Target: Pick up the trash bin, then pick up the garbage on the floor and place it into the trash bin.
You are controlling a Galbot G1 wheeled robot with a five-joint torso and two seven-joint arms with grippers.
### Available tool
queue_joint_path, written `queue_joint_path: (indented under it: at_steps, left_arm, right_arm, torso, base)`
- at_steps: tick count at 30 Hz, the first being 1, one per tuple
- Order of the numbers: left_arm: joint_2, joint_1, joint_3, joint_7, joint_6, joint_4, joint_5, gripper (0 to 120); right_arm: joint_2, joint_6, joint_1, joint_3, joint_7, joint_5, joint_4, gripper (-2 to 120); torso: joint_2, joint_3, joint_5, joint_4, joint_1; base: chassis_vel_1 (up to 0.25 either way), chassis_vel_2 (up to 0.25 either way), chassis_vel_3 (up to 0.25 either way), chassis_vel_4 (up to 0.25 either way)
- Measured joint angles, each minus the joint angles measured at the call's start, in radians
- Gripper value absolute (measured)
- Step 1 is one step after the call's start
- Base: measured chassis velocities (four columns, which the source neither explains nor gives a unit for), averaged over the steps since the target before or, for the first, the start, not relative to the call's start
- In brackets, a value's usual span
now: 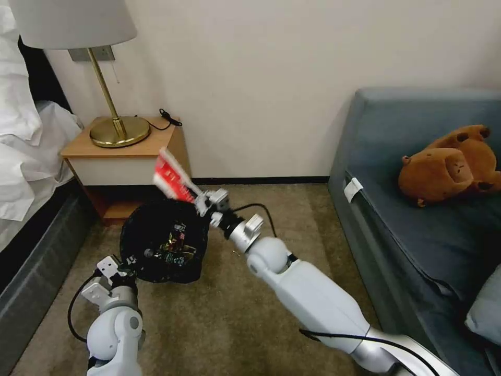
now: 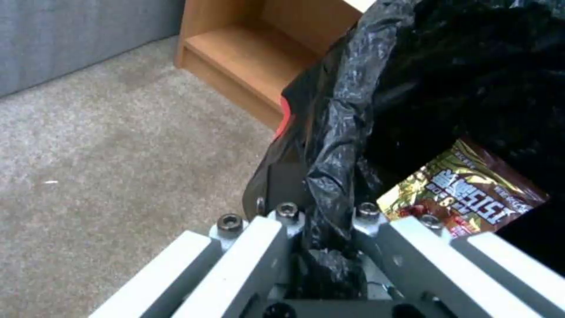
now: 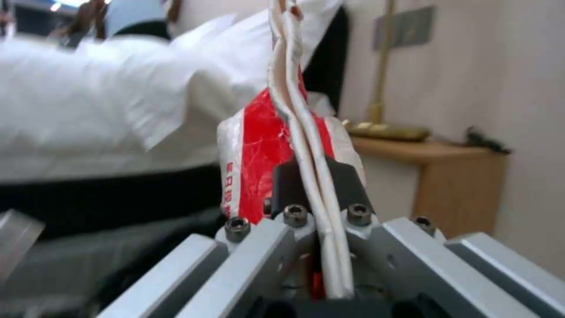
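1. Left claw (image 1: 127, 259): you have it low on your left side, clamped on the rim of the trash bin (image 1: 162, 243). In the left wrist view the claw (image 2: 326, 212) pinches a fold of the black bag lining between its two dark pads, so it is closed narrow on the liner.

2. Trash bin: held off the carpet (image 1: 219, 324) at a tilt, its mouth turned toward your head camera, in front of the bedside cabinet (image 1: 125, 156). The crinkled glossy black bag (image 2: 447, 75) covers rim and interior.

3. Snack wrapper (image 1: 177, 245): brown-gold, printed, lying inside the bin against the liner. The left wrist view shows it (image 2: 465, 190) just past the claw.

4. Right claw (image 1: 202, 201): reaching forward across the middle of the scene, at the upper right edge of the bin. It is closed on the paper cup (image 1: 172, 180). In the right wrist view the claw (image 3: 318, 194) squeezes the flattened cup (image 3: 265, 150) between its dark pads.

5. Paper cup: crushed, red and white, sticking up and to the left from the right claw, above the far rim of the bin and not yet inside it.

6. Surroundings: brass lamp (image 1: 112, 128) on the bedside cabinet; bed with white sheets (image 1: 26, 156) at your left; blue-grey sofa (image 1: 417, 209) at your right with a brown plush toy (image 1: 451, 164) on its seat.
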Motion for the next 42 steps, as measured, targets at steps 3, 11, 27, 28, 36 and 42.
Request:
queue_joint_path:
  at_steps: [3, 11, 27, 28, 36, 42]
  left_arm:
    - [-0.001, 0.002, 0.001, 0.000, 0.000, 0.000, 0.001, 1]
    - [-0.008, 0.002, 0.012, 0.000, -0.001, 0.006, 0.009, 1]
    - [-0.017, -0.005, 0.021, -0.001, -0.001, 0.007, 0.019, 1]
    - [-0.019, -0.006, 0.023, -0.001, -0.001, 0.008, 0.020, 1]
    - [-0.021, -0.007, 0.022, -0.003, -0.003, 0.010, 0.023, 1]
    - [-0.022, -0.006, 0.022, -0.003, -0.003, 0.009, 0.023, 1]
  right_arm:
    - [0.002, 0.009, 0.002, -0.015, -0.011, -0.021, -0.022, 0]
    - [0.015, 0.035, 0.013, -0.050, -0.030, -0.057, -0.106, 0]
    - [0.019, 0.055, -0.030, -0.043, -0.055, -0.129, -0.144, 9]
    - [0.018, 0.054, -0.033, -0.040, -0.056, -0.141, -0.141, 14]
    - [0.013, 0.047, -0.042, -0.026, -0.076, -0.160, -0.129, 41]
    - [0.012, 0.046, -0.041, -0.023, -0.078, -0.160, -0.122, 61]
  torso:
    - [0.000, 0.000, 0.0001, 0.0000, 0.000]
    - [0.000, 0.000, 0.0001, 0.0000, 0.000]
    - [0.000, 0.000, 0.0001, -0.0001, 0.000]
    - [0.000, 0.000, 0.0001, 0.0000, 0.000]
    - [0.000, 0.000, 0.0001, 0.0000, 0.000]
    - [0.000, 0.000, 0.0001, 0.0000, 0.000]
  base:
    - [0.000, 0.000, 0.000, 0.000]
    - [0.000, 0.000, 0.000, 0.000]
    - [0.000, 0.000, 0.000, 0.000]
    - [0.000, 0.000, 0.000, 0.000]
    - [0.000, 0.000, 0.000, 0.000]
    - [0.000, 0.000, 0.000, 0.000]
